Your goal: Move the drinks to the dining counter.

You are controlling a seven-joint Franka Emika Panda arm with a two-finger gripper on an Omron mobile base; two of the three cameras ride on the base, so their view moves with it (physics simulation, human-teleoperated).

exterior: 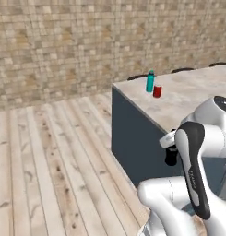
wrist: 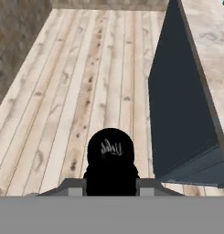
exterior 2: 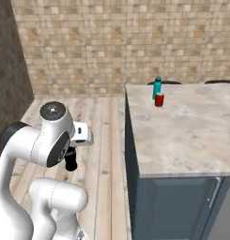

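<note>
Beige dining counter [exterior 2: 191, 136] at right already bears teal bottle [exterior 2: 157, 87] and red can [exterior 2: 159, 100]; gripper [exterior 2: 71, 154], lower left, jaws clamped on black bottle [exterior 2: 71, 161], not yet delivered.

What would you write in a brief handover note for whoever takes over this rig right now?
Gripper: shut on the small black bottle, carried above the wooden floor beside the dining counter.
Already on the counter: teal bottle and red can, side by side near its far corner.
Left: set the black bottle on the counter, then bring any remaining drink.
</note>
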